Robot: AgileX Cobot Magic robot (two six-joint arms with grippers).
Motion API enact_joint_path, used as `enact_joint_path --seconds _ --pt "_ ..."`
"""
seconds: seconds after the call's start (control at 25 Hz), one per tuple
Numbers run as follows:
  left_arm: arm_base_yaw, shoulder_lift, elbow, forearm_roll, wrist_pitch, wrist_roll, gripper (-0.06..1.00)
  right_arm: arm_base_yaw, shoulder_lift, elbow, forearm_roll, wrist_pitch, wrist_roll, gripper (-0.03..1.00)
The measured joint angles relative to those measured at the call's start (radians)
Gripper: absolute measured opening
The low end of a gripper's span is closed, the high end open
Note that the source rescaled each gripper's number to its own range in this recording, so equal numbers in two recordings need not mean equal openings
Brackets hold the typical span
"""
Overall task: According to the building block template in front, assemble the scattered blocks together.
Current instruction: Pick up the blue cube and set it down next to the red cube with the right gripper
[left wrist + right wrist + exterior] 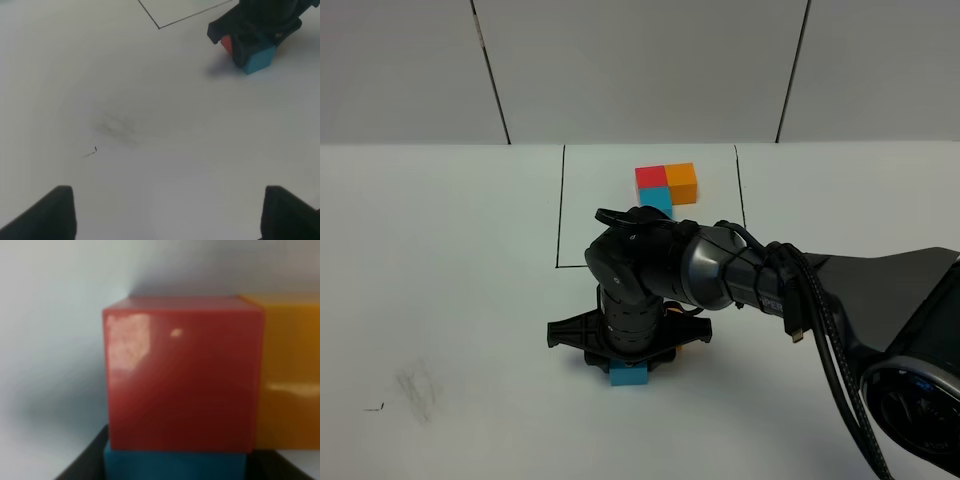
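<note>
The building block template (665,186) lies at the back inside a thin black rectangle (560,210): red and orange in a row, blue below the red. My right gripper (628,360) reaches across the middle and points down, shut on the blue block (628,376) of the scattered blocks. In the right wrist view the blue block (175,465) sits between the dark fingers (82,467). It touches the red block (182,375), and the orange block (290,370) stands against the red one. My left gripper (175,215) hovers open over bare table. It sees the red block (226,44) and blue block (257,59) under the right gripper (257,22).
A grey smudge (415,385) and a small black mark (372,407) are on the white table at the front left. The right arm's body and cables (820,300) fill the front right. A panelled wall (640,70) closes the back.
</note>
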Motion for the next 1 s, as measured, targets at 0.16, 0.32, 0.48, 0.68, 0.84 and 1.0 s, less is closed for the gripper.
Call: enact_joint_path --seconds 0.16,0.32,0.48,0.68,0.84,1.0 --pt "0.000 0.000 0.000 0.000 0.000 0.000 0.85 -0.004 0.000 0.000 0.010 0.006 -0.024 0.19" --pt "0.000 0.000 0.000 0.000 0.000 0.000 0.85 -0.004 0.000 0.000 0.011 0.008 -0.028 0.19" --pt "0.000 0.000 0.000 0.000 0.000 0.000 0.85 -0.007 0.001 0.000 0.038 0.003 -0.069 0.19" --pt "0.000 0.000 0.000 0.000 0.000 0.000 0.85 -0.008 0.001 0.000 0.105 -0.022 -0.161 0.19" --pt "0.000 0.000 0.000 0.000 0.000 0.000 0.85 -0.008 0.001 0.000 0.118 -0.028 -0.173 0.19" --pt "0.000 0.000 0.000 0.000 0.000 0.000 0.85 -0.007 0.001 0.000 0.087 -0.020 -0.134 0.19"
